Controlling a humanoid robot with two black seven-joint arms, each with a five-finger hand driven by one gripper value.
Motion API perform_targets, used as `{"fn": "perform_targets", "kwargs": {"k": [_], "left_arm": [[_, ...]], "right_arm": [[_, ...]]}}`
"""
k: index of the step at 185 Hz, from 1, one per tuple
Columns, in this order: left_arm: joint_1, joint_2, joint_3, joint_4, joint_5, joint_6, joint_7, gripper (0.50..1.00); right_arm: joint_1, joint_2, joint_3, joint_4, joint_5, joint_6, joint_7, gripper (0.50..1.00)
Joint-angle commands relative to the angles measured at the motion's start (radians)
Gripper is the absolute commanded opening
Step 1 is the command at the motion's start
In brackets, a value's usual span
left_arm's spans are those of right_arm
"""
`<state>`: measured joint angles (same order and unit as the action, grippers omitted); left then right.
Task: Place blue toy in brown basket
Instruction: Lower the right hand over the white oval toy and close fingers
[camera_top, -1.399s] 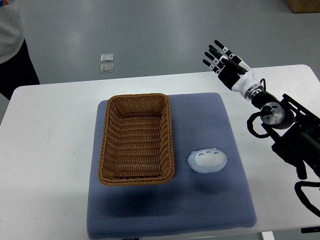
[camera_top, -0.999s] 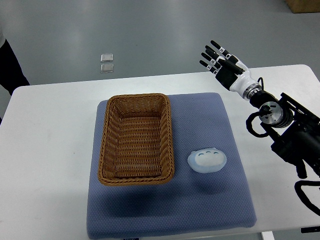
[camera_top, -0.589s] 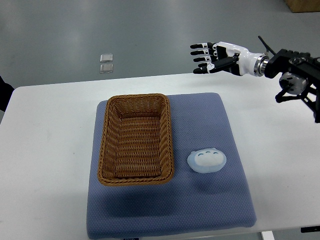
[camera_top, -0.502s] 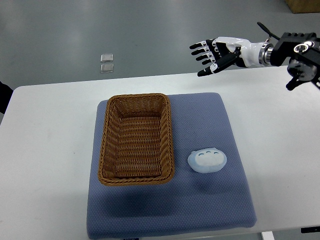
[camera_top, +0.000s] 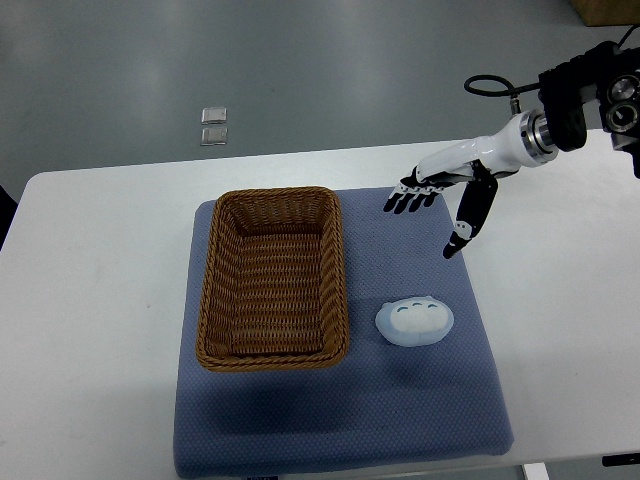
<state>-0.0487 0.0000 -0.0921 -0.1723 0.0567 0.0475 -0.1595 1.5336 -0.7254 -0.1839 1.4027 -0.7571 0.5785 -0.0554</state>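
Blue and soft, the blue toy (camera_top: 414, 321) lies on a blue-grey mat (camera_top: 400, 420) on the white table (camera_top: 90, 330). It sits just beside the right side of the brown basket (camera_top: 272, 277), not touching it. The basket is on the mat too, and nothing is inside it. The right hand (camera_top: 440, 200) comes in from the top right and hangs over the far right part of the mat, above the toy and apart from it. Its fingers (camera_top: 405, 204) are spread wide and hold nothing. The thumb points down toward the mat.

right arm (camera_top: 590, 100) cut at edge
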Motion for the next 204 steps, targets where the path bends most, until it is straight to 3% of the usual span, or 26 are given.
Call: {"fn": "perform_targets", "kwargs": {"k": [1, 169, 204], "left_arm": [[-0.003, 0.000, 0.000, -0.001, 0.000, 0.000, 0.000, 1.000], [-0.005, 0.000, 0.005, 0.004, 0.000, 0.002, 0.000, 1.000], [-0.005, 0.000, 0.005, 0.004, 0.000, 0.002, 0.000, 1.000]], "right_arm": [[0.002, -0.031, -0.008, 0.048, 0.018, 0.000, -0.001, 0.907], [-0.299, 0.006, 0.029, 0.044, 0.007, -0.197, 0.026, 0.907], [-0.343, 0.011, 0.053, 0.039, 0.007, -0.204, 0.035, 0.905]]}}
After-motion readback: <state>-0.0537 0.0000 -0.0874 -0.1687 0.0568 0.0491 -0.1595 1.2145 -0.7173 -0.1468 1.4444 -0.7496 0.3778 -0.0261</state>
